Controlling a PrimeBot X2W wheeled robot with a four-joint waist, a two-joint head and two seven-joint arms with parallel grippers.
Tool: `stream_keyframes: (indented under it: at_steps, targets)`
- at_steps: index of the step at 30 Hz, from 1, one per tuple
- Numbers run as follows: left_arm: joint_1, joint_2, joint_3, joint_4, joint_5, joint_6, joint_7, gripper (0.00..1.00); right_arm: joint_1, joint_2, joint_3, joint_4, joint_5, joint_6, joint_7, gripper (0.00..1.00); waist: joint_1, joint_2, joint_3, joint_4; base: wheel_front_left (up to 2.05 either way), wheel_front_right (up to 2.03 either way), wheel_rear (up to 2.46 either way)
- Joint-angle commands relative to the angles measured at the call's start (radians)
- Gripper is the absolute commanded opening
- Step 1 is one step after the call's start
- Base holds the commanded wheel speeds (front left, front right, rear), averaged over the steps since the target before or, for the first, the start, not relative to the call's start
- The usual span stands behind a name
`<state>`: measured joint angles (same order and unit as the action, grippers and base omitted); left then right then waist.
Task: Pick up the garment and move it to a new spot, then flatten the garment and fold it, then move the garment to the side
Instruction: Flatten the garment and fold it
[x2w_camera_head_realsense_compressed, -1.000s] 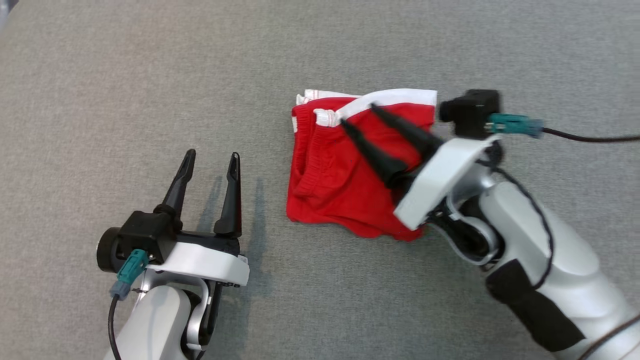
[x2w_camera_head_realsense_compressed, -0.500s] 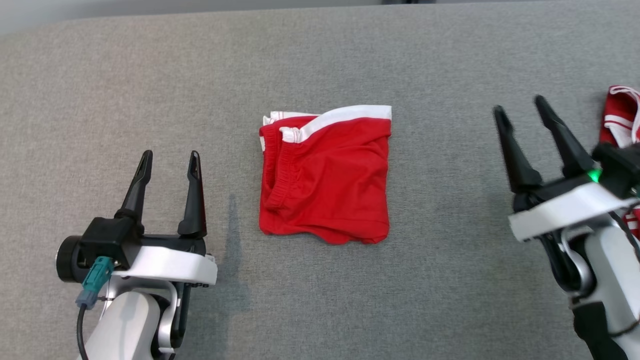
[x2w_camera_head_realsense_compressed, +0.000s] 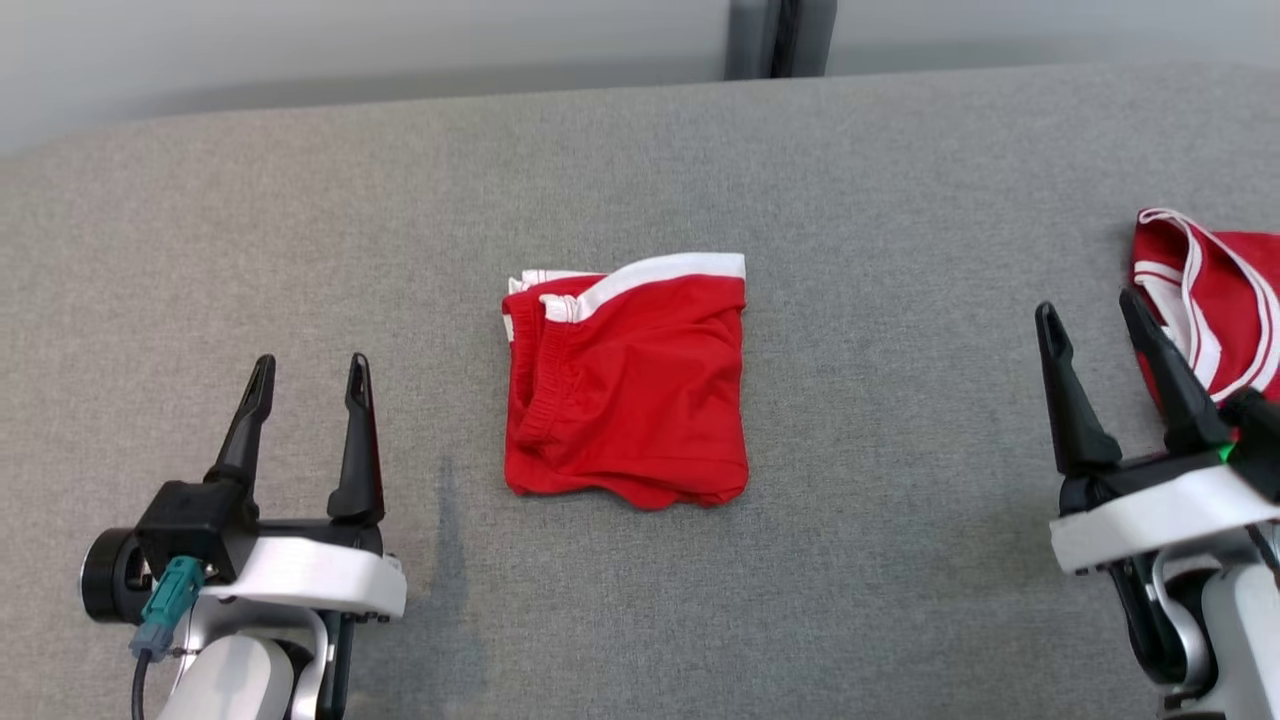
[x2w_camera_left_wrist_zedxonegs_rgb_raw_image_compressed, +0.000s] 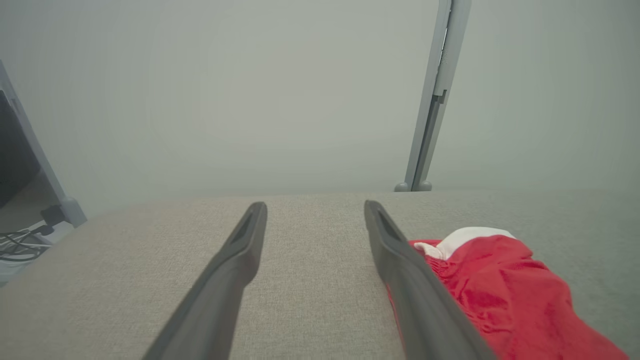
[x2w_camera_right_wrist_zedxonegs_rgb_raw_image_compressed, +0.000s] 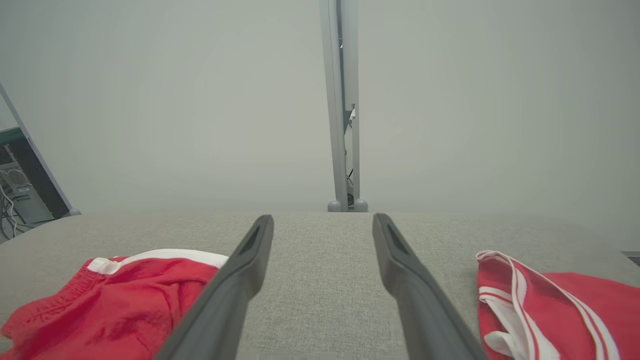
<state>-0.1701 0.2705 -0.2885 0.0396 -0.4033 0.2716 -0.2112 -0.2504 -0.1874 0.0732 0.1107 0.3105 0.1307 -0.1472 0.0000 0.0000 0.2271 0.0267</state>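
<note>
The garment (x2w_camera_head_realsense_compressed: 628, 385), red shorts with a white side stripe, lies folded into a rough square in the middle of the grey table (x2w_camera_head_realsense_compressed: 640, 160). It also shows as the garment (x2w_camera_left_wrist_zedxonegs_rgb_raw_image_compressed: 505, 290) at the right of the left wrist view and the garment (x2w_camera_right_wrist_zedxonegs_rgb_raw_image_compressed: 115, 300) at the lower left of the right wrist view. My left gripper (x2w_camera_head_realsense_compressed: 307, 368) stands open at the lower left, well apart from it. My right gripper (x2w_camera_head_realsense_compressed: 1090, 307) stands open at the lower right, also clear of it. Neither holds anything.
A second red garment with white stripes (x2w_camera_head_realsense_compressed: 1215, 310) lies at the table's right edge, just beyond my right gripper, and appears as the striped garment (x2w_camera_right_wrist_zedxonegs_rgb_raw_image_compressed: 550, 310) in the right wrist view. A grey wall and a vertical post (x2w_camera_head_realsense_compressed: 780, 38) stand behind the table's far edge.
My right gripper has pulled back off the folded garment to the lower right, leaving it lying flat. The head camera has tilted up, so the wall and the striped garment came into view.
</note>
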Motion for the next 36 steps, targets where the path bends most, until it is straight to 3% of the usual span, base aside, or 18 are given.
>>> stream_keyframes:
  at_steps: [1, 21, 36]
  targets:
    - [0.008, 0.009, 0.004, -0.004, 0.000, 0.004, 0.002, 1.00, 0.016, 0.000, -0.005, -0.006, -0.003, 0.000, 0.003, 1.00, 0.0000, 0.0000, -0.021, -0.003, 0.00, 0.00, 0.00]
    - [0.199, 0.078, 0.012, -0.068, -0.039, 0.001, 0.031, 1.00, 0.302, 0.066, -0.086, -0.182, -0.062, 0.000, 0.104, 1.00, 0.0000, 0.0000, -0.208, -0.004, 0.00, 0.00, 0.00]
    - [0.235, 0.101, 0.004, -0.102, -0.040, 0.020, 0.068, 1.00, 0.349, 0.090, -0.097, -0.220, -0.082, 0.000, 0.138, 1.00, 0.0000, 0.0000, -0.239, -0.017, 0.00, 0.00, 0.00]
